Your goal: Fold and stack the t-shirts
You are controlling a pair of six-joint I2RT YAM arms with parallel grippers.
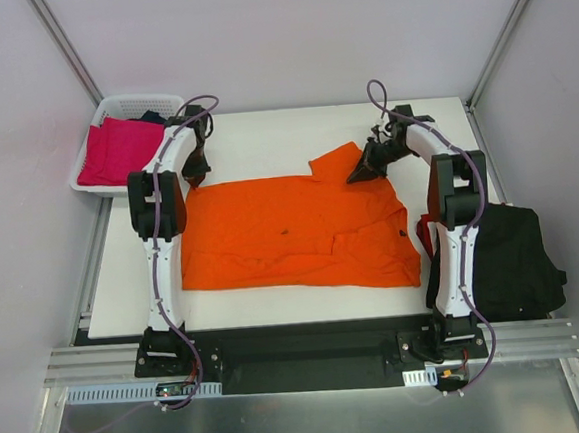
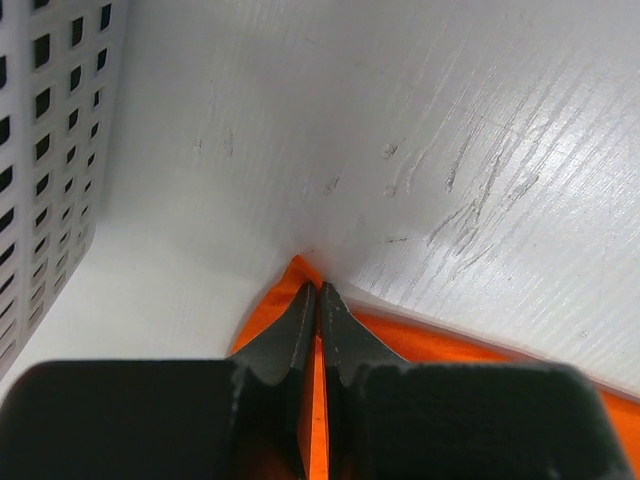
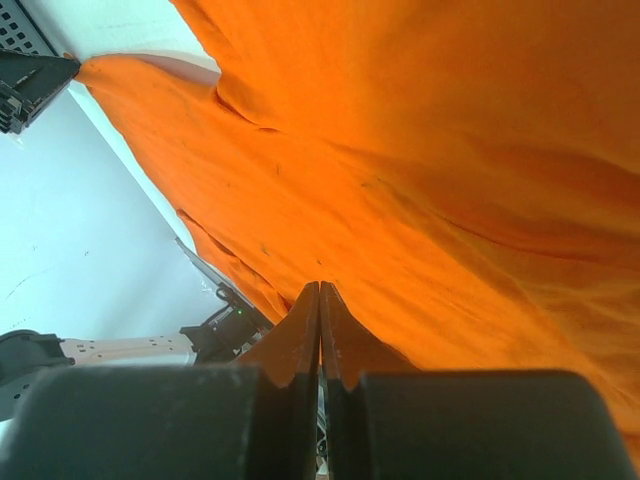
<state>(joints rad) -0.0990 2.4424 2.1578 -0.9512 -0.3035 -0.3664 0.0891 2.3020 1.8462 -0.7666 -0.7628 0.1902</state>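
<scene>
The bright orange t-shirt point(image 1: 291, 231) lies spread flat across the white table point(image 1: 263, 138). My left gripper point(image 1: 196, 176) is at its far left corner. In the left wrist view that gripper point(image 2: 319, 290) is shut, with a strip of the orange t-shirt point(image 2: 440, 345) pinched between the jaws. My right gripper point(image 1: 358, 174) is at the far right shoulder, beside the raised sleeve. The right wrist view shows it point(image 3: 320, 288) shut on the orange t-shirt point(image 3: 420, 180), which fills much of the frame. A magenta-pink t-shirt point(image 1: 119, 150) lies in the basket. Black t-shirts point(image 1: 514, 259) are heaped at the right.
The white lattice basket point(image 1: 145, 99) stands at the far left corner, close to my left gripper; its wall point(image 2: 50, 150) shows in the left wrist view. The black heap overhangs the table's right edge beside the right arm point(image 1: 456, 223).
</scene>
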